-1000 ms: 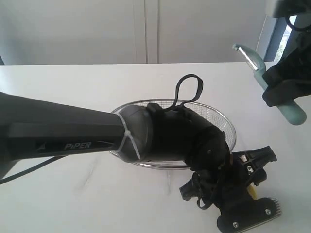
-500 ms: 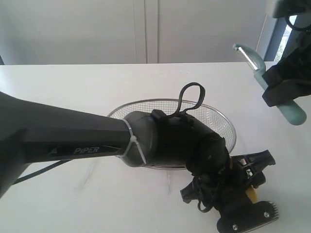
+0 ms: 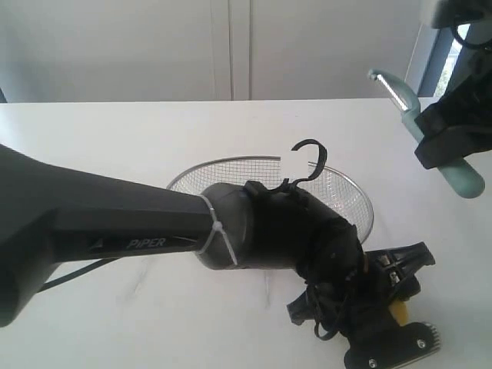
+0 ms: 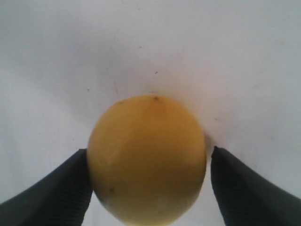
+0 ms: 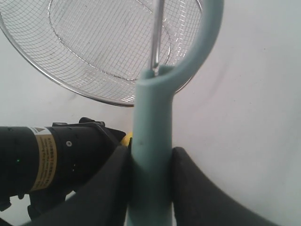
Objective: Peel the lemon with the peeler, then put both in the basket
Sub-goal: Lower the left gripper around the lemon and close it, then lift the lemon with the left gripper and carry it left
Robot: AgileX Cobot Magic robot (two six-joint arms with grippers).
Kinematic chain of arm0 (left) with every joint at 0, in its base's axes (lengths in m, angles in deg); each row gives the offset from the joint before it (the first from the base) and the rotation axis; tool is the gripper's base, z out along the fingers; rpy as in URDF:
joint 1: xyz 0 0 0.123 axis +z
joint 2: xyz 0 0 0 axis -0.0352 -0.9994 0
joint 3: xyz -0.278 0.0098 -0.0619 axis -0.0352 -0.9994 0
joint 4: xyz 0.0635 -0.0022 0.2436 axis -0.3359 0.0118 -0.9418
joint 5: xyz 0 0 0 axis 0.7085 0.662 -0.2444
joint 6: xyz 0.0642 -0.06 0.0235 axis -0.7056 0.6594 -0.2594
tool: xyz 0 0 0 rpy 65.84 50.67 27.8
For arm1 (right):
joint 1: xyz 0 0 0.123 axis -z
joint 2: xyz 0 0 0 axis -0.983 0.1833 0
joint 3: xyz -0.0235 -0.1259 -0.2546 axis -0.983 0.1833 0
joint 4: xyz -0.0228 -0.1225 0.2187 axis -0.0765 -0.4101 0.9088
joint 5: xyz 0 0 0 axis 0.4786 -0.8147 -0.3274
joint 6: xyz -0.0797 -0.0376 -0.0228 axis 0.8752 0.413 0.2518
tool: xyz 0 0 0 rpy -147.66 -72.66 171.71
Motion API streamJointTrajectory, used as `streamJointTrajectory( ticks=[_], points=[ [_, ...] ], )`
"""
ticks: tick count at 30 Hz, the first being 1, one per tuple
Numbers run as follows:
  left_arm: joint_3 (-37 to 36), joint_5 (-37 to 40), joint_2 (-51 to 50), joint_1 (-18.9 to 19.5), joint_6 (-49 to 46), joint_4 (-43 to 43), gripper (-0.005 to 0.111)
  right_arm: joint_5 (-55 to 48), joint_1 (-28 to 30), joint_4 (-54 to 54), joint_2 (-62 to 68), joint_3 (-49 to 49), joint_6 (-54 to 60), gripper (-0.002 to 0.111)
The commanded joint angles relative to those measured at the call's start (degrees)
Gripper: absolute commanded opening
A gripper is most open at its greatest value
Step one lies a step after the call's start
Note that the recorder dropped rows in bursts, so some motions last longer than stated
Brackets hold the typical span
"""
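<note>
Lemon (image 4: 146, 157) is sitting on the table (image 3: 115, 154) at five o'clock from the basket (image 3: 361, 192), so we are holding our left gripper (image 4: 148, 188) spread wide around it to grab it, while our right gripper (image 5: 150, 183) is pinching the peeler (image 5: 151, 141) at two o'clock, ready to peel.

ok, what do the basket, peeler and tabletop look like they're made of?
Basket: fine woven wire mesh with a thicker rim, silvery and shiny, so probably steel.
Peeler: the pale teal handle and loop are smooth and matte, likely plastic. The thin bright blade looks like metal.
Table: white and matte with a few dark specks. It could be laminate or painted board; the look doesn't settle which.
</note>
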Motion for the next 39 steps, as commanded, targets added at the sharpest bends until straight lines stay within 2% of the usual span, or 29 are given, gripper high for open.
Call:
streamJointTrajectory(
  ticks=[1, 9, 11, 19, 26, 29, 30, 35, 39],
  points=[
    [0.1, 1.1, -0.6, -0.2, -0.6, 0.3, 0.073, 0.0, 0.4, 0.2, -0.4, -0.5, -0.2, 0.000],
    [0.1, -0.2, -0.6, -0.2, -0.6, 0.3, 0.072, 0.0, 0.4, 0.2, -0.4, -0.5, -0.2, 0.000],
    [0.1, -0.2, -0.6, -0.2, -0.6, 0.3, 0.065, 0.0, 0.4, 0.2, -0.4, -0.5, -0.2, 0.000],
    [0.1, 0.2, -0.6, -0.2, 0.4, 1.1, 0.000, 0.0, 0.4, 0.2, -0.4, -0.5, -0.2, 0.000],
    [0.1, 0.8, 3.2, -0.2, 17.2, 1.1, 0.000, 0.0, 0.4, 0.2, -0.4, -0.5, -0.3, 0.000],
    [0.1, 3.6, 6.1, -0.2, 24.9, 1.1, 0.000, 0.0, 0.4, 0.0, -0.4, -0.5, -0.3, 0.000],
    [0.1, 7.4, 8.5, -0.2, 30.2, 1.0, 0.000, 0.0, 0.4, -0.1, -0.4, -0.5, -0.3, 0.000],
    [0.1, 24.7, 14.8, 0.6, 42.7, -3.3, 0.000, 0.1, 0.4, -1.8, -0.4, -0.5, -0.5, 0.000],
    [0.1, 34.1, 17.4, 5.1, 51.8, -3.6, 0.000, 1.8, 0.4, -2.5, -0.4, -0.5, -1.5, 0.000]
  ],
)
